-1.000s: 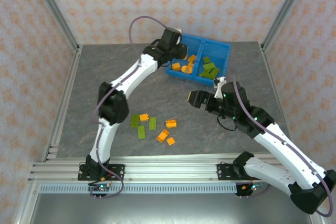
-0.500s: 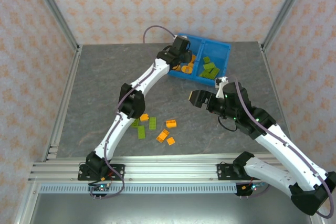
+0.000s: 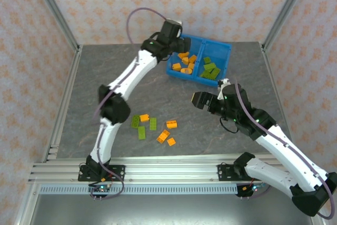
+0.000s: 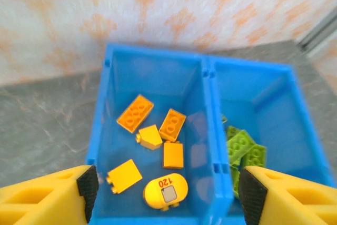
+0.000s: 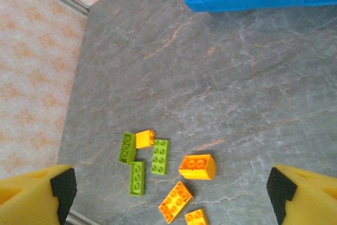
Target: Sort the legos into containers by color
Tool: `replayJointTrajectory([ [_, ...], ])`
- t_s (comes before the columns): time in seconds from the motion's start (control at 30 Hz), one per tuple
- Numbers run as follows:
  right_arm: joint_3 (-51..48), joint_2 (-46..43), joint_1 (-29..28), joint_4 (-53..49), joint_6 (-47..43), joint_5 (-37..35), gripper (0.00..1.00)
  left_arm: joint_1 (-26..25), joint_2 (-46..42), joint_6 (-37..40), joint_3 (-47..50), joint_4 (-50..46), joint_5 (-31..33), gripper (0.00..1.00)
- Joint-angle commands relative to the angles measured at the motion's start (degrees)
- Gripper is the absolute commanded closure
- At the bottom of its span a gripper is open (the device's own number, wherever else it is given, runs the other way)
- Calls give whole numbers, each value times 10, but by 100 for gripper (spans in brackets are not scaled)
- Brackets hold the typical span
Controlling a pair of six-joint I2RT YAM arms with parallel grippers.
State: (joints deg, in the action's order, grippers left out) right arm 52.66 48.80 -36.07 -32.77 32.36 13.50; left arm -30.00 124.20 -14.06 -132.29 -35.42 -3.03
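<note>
On the grey bench [image 3: 84,93], below and left of the middle of the overhead view, seven loose bricks [image 3: 152,124] lie in a small scatter: three green ones and one orange one close together on the left, and three more orange ones just to their right, none of them touched by either arm. The left arm [image 3: 131,75] rises from the bottom edge and stretches up to the upper middle of the frame. There the left hand [image 4: 169,192] hovers over the far left corner of the blue bin [image 3: 218,44], its two yellow fingers spread well apart with nothing between them. From its own camera I look at a slant into the bin. The left compartment [image 4: 152,77] holds five orange bricks [image 4: 135,113] lying flat and loose, plus a rounded orange piece [image 4: 165,192] marked 120 near the front wall. Across the centre wall, the right compartment [image 4: 268,104] holds a heap of green bricks [image 4: 242,148] pressed against its near left side. Right of the middle of the overhead view, the right hand [image 5: 171,188] hangs above bare bench, between the bin and the scatter and apart from both. Its fingers are also wide apart and empty. Its camera looks down on the loose bricks at the bottom of the frame and on the bin's front wall at the top edge.
</note>
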Motion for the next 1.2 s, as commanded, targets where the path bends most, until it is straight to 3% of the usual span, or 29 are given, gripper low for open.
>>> replayJointTrajectory([
  [0.0, -9, 4, -3, -23, -28, -29, 5, -4, -189, 65, 169, 99, -29, 23],
  [0.1, -8, 29, -4, -21, -41, -10, 6, -4, -326, 124, 323, 145, -49, 14],
  [0.27, 10, 112, -52, -23, -83, 18, 7, -5, -509, 269, 504, 103, -125, 0],
  [0.47, 50, 267, -140, -40, -82, 16, 7, -9, -710, 438, 667, -17, -191, 0],
  [0.67, 83, 393, -201, -30, -26, -64, 3, -16, -876, 668, 796, -149, -277, 0],
  [0.8, 88, 446, -204, 6, 1, -78, 3, -16, -899, 675, 829, -181, -312, 0],
  [0.9, 91, 477, -204, 23, 9, -89, 9, -16, -894, 675, 845, -185, -328, 0],
  [1.03, 96, 506, -204, 50, 11, -84, 19, -17, -908, 667, 874, -140, -339, 0],
  [1.17, 114, 532, -204, 49, 16, -89, 37, -17, -917, 658, 892, -109, -340, 0],
])
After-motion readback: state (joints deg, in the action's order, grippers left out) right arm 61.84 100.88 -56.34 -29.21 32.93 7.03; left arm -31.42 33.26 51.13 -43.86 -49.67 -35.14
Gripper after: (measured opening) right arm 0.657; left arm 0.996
